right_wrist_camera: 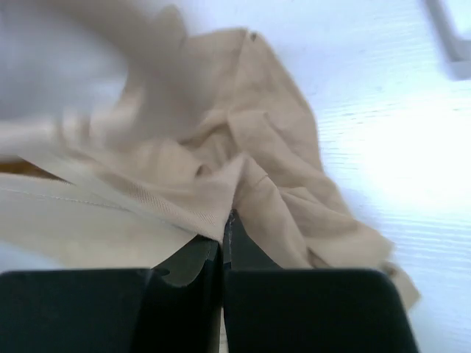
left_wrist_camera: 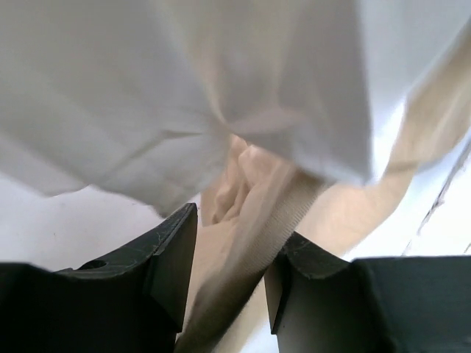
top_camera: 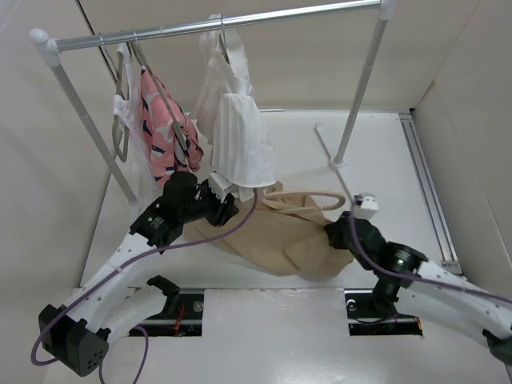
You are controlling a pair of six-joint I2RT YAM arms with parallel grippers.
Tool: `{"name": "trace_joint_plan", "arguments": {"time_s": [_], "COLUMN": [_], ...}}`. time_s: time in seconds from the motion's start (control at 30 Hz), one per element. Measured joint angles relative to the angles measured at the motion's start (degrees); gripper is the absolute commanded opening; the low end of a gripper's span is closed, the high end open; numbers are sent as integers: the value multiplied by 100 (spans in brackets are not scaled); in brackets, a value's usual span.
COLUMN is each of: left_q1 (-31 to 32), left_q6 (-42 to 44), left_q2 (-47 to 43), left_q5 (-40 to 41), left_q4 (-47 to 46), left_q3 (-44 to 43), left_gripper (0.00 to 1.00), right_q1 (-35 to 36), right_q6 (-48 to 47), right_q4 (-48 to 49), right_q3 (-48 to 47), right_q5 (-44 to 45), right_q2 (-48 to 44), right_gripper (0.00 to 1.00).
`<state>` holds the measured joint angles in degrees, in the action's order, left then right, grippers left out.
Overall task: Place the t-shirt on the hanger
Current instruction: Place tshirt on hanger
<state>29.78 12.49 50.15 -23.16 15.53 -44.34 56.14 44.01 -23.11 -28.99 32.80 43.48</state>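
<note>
The tan t-shirt [top_camera: 272,236] lies crumpled on the white table between my two arms. The pale beige-pink hanger [top_camera: 308,194] shows as a curved loop at the shirt's far edge, its lower part hidden under the cloth. My left gripper [top_camera: 226,202] is at the shirt's left far corner. In the left wrist view its fingers [left_wrist_camera: 176,257] hold a ribbed band of the t-shirt [left_wrist_camera: 257,220] that fills the gap between them. My right gripper [top_camera: 336,236] is at the shirt's right side. Its jaws [right_wrist_camera: 227,220] are pressed together on a fold of the t-shirt [right_wrist_camera: 257,147].
A clothes rail [top_camera: 216,28] crosses the back on two white posts [top_camera: 356,104]. From it hang a white ribbed top [top_camera: 240,136], low over the left gripper, and a pink patterned garment [top_camera: 164,128] on grey hangers. White walls close in both sides.
</note>
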Motion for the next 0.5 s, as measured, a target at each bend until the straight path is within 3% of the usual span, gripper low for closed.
{"name": "trace_joint_plan", "arguments": {"time_s": [0.13, 0.27, 0.37, 0.5], "left_q1": [13, 33, 146, 393], "left_q6": [579, 1270, 1714, 2131], "left_q2": [59, 107, 267, 535], "left_q5": [-151, -221, -127, 232], "left_q4": [122, 205, 275, 420], "left_q3": [7, 15, 17, 22], "left_gripper": [0, 0, 0, 0], "right_q1": [-634, -977, -1005, -1005], "right_q6": [61, 103, 55, -308], "right_q4": [-763, -1360, -1602, -1971], "right_q3": [387, 452, 444, 37], "right_q5": [-341, -673, -804, -861], "right_q2": [-2260, -3449, -3552, -2736], "right_gripper": [0, 0, 0, 0]}}
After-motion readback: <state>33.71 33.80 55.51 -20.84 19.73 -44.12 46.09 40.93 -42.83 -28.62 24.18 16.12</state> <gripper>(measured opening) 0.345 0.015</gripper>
